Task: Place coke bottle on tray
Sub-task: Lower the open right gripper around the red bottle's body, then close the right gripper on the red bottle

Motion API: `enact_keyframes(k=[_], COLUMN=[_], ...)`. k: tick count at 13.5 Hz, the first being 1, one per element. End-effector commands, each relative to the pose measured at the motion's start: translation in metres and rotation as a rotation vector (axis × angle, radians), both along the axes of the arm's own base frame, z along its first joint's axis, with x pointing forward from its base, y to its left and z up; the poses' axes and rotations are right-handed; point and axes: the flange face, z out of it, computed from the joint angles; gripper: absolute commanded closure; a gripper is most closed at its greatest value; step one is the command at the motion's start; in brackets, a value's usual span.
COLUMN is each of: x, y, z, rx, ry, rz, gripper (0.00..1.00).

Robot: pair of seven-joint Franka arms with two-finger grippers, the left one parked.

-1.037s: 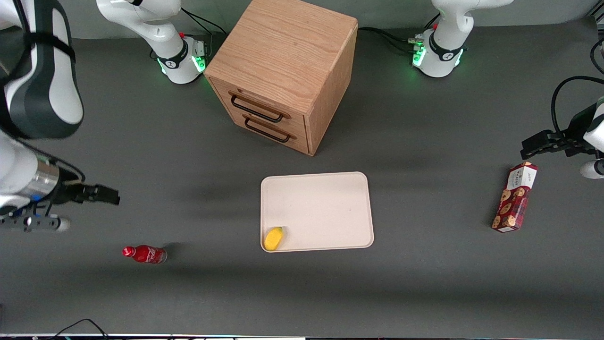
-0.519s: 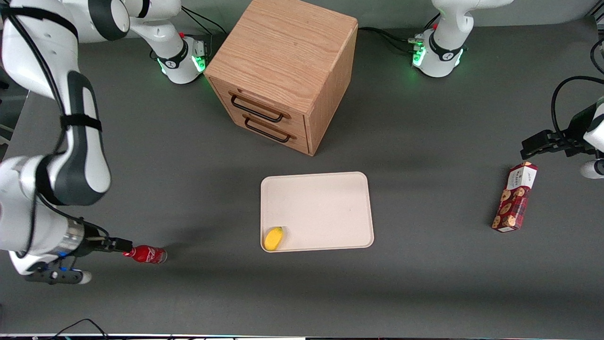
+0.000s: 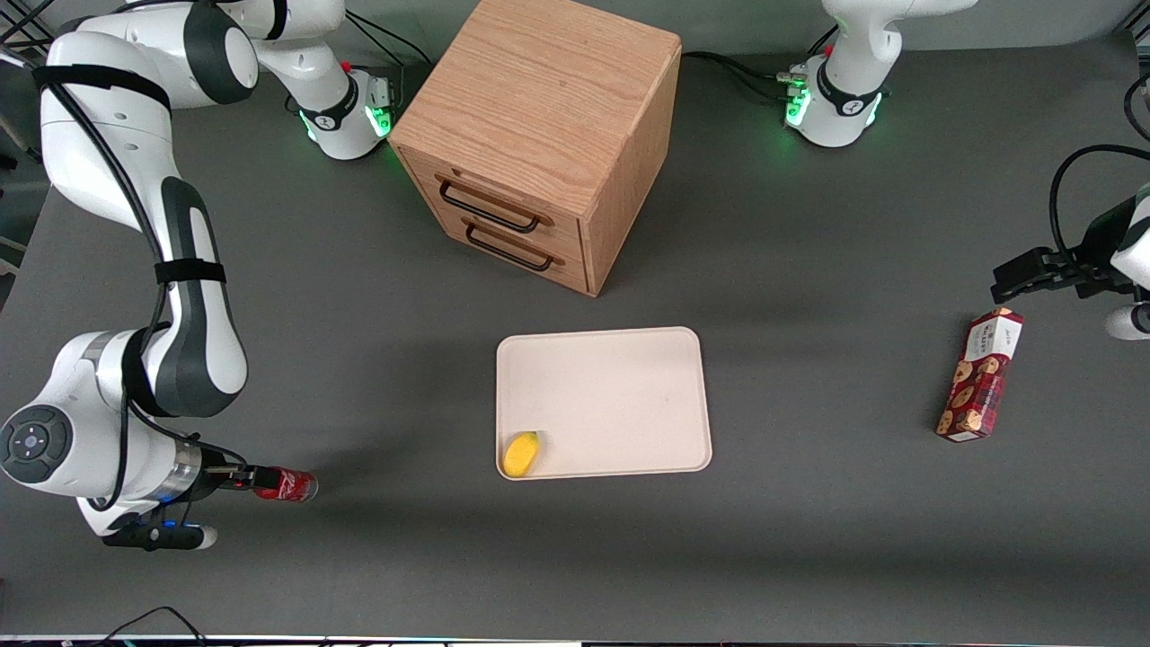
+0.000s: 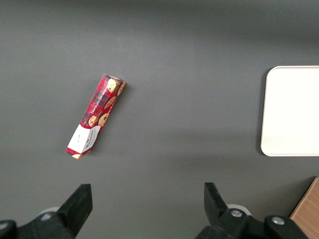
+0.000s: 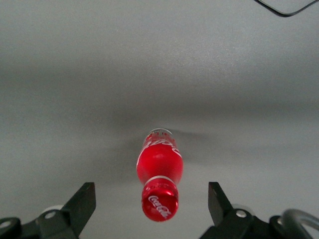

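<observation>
The small red coke bottle stands upright on the grey table toward the working arm's end, its cap pointing at my gripper. My gripper is over the table, open, with the cap end between its fingers. In the right wrist view the bottle points its cap at the camera, and the gripper has one finger to each side, neither touching it. The cream-white tray lies mid-table in front of the cabinet. A corner of the tray also shows in the left wrist view.
A yellow fruit-like item lies in the tray's corner nearest the bottle. A wooden drawer cabinet stands farther from the camera than the tray. A red cookie box lies toward the parked arm's end, also in the left wrist view.
The right arm has swung down and toward the front camera. My gripper moved down toward the bottle, and its fingers now flank the cap. The bottle has not moved.
</observation>
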Motion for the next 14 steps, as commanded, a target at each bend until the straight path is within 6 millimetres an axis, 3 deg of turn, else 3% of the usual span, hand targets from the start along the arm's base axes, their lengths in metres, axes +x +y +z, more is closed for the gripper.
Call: enact_keyframes(k=[1, 5, 6, 7, 8, 10, 12, 14], x=[0.002, 0.002, 0.002, 0.001, 0.001, 0.0, 0.0, -0.001], y=[-0.001, -0.001, -0.001, -0.001, -0.001, -0.002, -0.002, -0.002], z=[-0.013, -0.023, -0.024, -0.027, -0.027, -0.028, -0.027, -0.029], rx=[-0.007, -0.009, -0.009, -0.009, -0.01, -0.01, -0.01, -0.01], ry=[-0.008, -0.01, -0.006, 0.0, 0.001, 0.003, 0.003, 0.007], rz=[0.029, 0.03, 0.032, 0.03, 0.032, 0.03, 0.029, 0.03], gripper=[0.0, 0.0, 0.06, 0.19, 0.4, 0.73, 0.98, 1.0])
